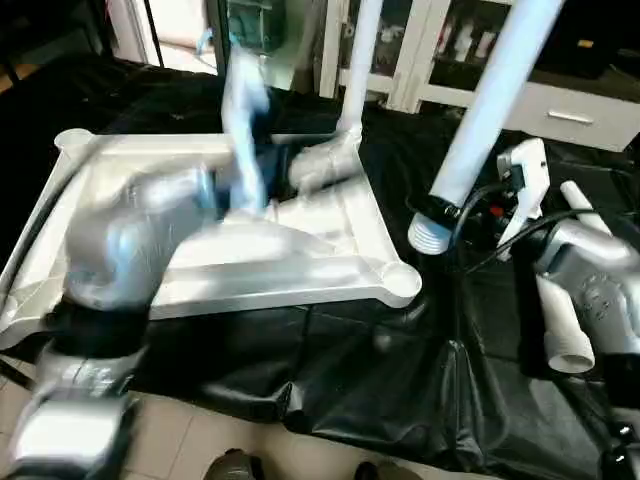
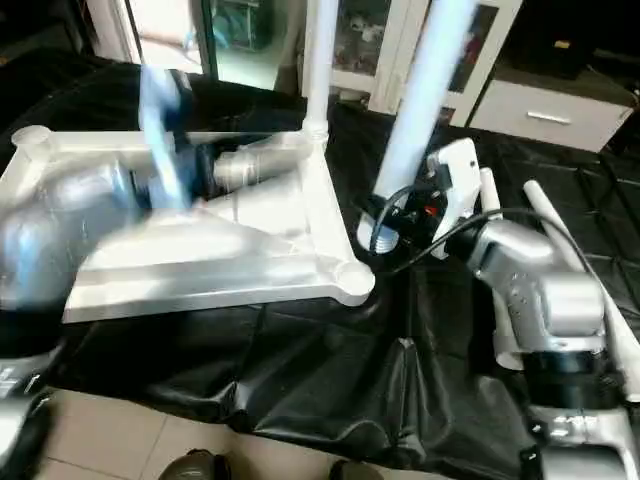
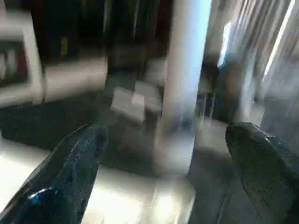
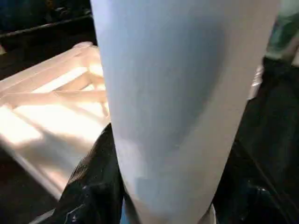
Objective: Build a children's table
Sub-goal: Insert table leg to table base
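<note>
The children's table top [image 1: 330,262] lies upside down on the black-sheeted surface [image 1: 380,390], its ribbed underside facing up and its rounded corner sockets showing at the near right and far left corners. One white tube leg [image 1: 357,60] stands upright in the far right corner socket of the top.

The left tool [image 3: 163,154] hovers over the top near that standing leg (its arm is a blurred silver mass across the left of the head views). In the left wrist view its two black fingers [image 3: 70,168] stand wide apart, with the standing leg seen between them but farther off; nothing is gripped, so the left tool is open.

The right tool [image 4: 163,196] is closed around a second white leg [image 1: 490,110], gripping it near its ribbed lower end. This leg is tilted, its lower end just above the black sheet and just right of the top's near right corner, apart from the socket. In the right wrist view the black fingers [image 4: 93,186] press against either side of the tube.

Two more white legs [image 2: 560,240] lie on the sheet at the right, beyond and beside the right forearm. White cabinets with glass doors [image 1: 440,50] stand at the far side.
</note>
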